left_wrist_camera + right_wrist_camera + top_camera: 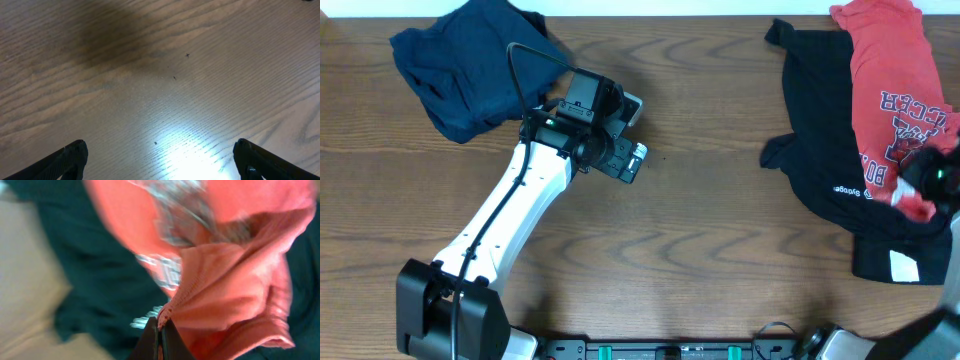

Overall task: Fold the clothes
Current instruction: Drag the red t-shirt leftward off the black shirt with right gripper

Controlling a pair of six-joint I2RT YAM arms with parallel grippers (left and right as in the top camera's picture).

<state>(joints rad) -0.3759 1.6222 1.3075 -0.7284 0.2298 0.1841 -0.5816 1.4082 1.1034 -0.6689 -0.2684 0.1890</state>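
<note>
Left jaws: we see them spread wide above the table (150, 75).
Right jaws: clenched on the red shirt (235, 300) at its hem.

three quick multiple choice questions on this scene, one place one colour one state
1. Where is the navy shirt? A far left B near centre C far right
2. Which lies under the red shirt? A white shirt B black shirt C green shirt
3. The right jaws are: A wide open B shut on nothing C shut on the red shirt
1 A, bunched at far left in the overhead view; 2 B, black cloth spreads from beneath the red; 3 C, the wrist view shows them pinching its hem.
</note>
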